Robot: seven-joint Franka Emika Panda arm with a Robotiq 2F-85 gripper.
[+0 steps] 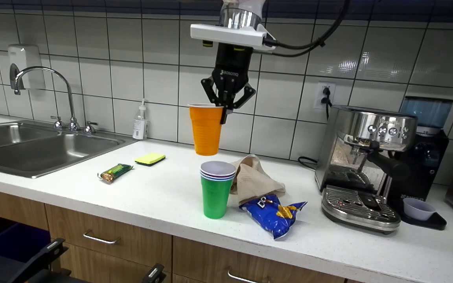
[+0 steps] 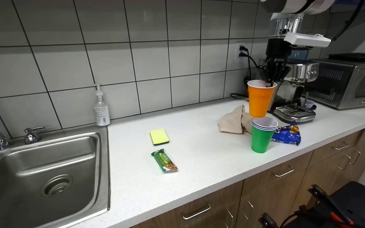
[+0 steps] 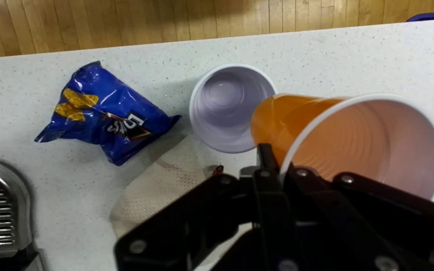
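Observation:
My gripper (image 1: pixel 224 112) is shut on the rim of an orange cup (image 1: pixel 205 131) and holds it upright in the air. In the wrist view one finger (image 3: pixel 269 162) lies outside the cup wall and the cup (image 3: pixel 367 139) opens toward the camera. Below the orange cup, a nested stack of cups, green outermost (image 1: pixel 215 198), stands upright on the counter; it also shows in an exterior view (image 2: pixel 261 139). In the wrist view the stack's pale inside (image 3: pixel 228 109) is partly covered by the orange cup. A blue chip bag (image 1: pixel 273 216) and a tan cloth (image 1: pixel 256 179) lie beside the stack.
An espresso machine (image 1: pixel 364 165) and a black grinder (image 1: pixel 423 157) stand at one side, with a microwave (image 2: pixel 356 82) beyond. A yellow sponge (image 2: pixel 159 136), a green snack bar (image 2: pixel 164 161), a soap bottle (image 2: pixel 101 109) and a sink (image 2: pixel 103 177) are at the other.

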